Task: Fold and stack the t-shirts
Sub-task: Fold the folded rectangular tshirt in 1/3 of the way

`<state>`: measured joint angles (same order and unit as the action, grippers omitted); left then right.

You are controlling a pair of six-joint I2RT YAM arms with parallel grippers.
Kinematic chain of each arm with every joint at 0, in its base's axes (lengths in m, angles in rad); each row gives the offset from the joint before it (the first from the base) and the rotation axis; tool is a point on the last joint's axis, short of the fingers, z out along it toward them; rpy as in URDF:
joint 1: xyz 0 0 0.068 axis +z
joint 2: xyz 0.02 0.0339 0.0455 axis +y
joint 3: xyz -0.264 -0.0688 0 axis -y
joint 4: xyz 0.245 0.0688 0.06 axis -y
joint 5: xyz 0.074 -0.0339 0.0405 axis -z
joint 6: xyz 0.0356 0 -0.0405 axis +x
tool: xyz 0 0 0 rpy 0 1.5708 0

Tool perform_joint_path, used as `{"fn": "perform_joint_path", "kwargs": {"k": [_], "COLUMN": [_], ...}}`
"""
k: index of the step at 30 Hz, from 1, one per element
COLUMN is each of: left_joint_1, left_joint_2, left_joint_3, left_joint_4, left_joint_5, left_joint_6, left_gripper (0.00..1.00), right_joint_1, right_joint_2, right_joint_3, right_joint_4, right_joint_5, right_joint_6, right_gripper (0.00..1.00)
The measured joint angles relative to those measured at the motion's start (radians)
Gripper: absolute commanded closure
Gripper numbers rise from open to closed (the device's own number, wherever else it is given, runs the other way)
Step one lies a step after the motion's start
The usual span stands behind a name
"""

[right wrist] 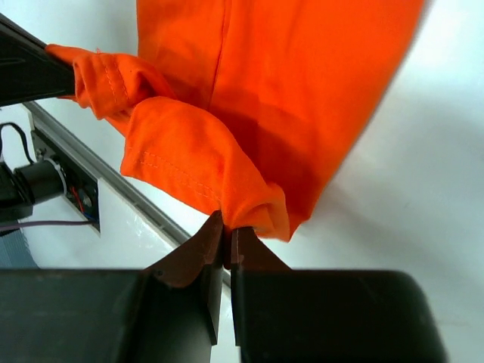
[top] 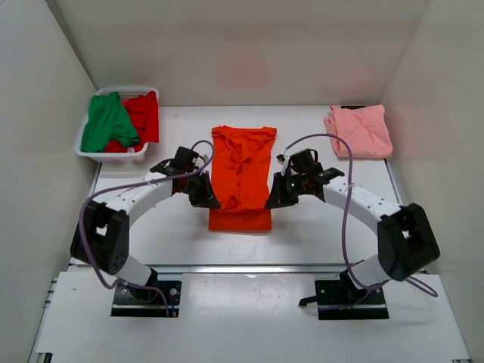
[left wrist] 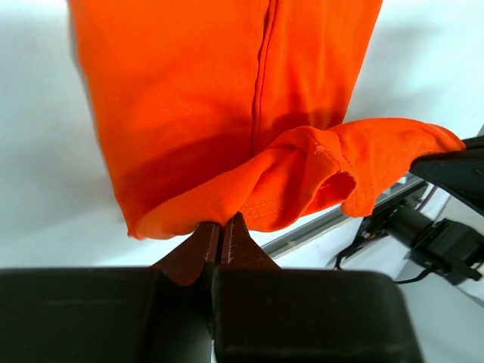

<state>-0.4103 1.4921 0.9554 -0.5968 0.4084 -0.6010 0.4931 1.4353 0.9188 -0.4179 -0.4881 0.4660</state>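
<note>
The orange t-shirt lies lengthwise in the middle of the table, folded narrow, with its near end lifted off the surface. My left gripper is shut on the near left corner of the orange t-shirt. My right gripper is shut on the near right corner of the orange t-shirt. In both wrist views the hem bunches right above the closed fingertips. A pink t-shirt lies folded at the back right. A green t-shirt and a red t-shirt sit crumpled in the basket.
The white plastic basket stands at the back left corner of the table. White walls close in the table on three sides. The table's front edge and a metal rail run just below the lifted hem.
</note>
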Motion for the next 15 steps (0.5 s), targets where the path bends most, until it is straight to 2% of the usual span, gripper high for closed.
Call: {"fn": "perform_joint_path", "kwargs": {"k": [10,14,15], "left_joint_1": [0.110,0.130,0.132], "left_joint_2": [0.258,0.339,0.358], "left_joint_3": [0.253,0.321,0.333], "left_joint_4": [-0.005,0.005,0.008], "left_joint_5": [0.050,0.060,0.064], "left_joint_6": [0.060,0.063,0.062], "left_gripper": [0.95,0.86,0.82], "right_joint_1": [-0.085,-0.111,-0.118], "right_joint_2": [0.266,0.349,0.369], "right_joint_3": [0.272,0.344,0.359], "right_joint_4": [-0.035,-0.041,-0.041], "right_joint_5": [-0.043,-0.052,-0.054], "right_joint_6": [-0.102,-0.124,-0.128], "right_gripper": [1.00,1.00,0.95]}}
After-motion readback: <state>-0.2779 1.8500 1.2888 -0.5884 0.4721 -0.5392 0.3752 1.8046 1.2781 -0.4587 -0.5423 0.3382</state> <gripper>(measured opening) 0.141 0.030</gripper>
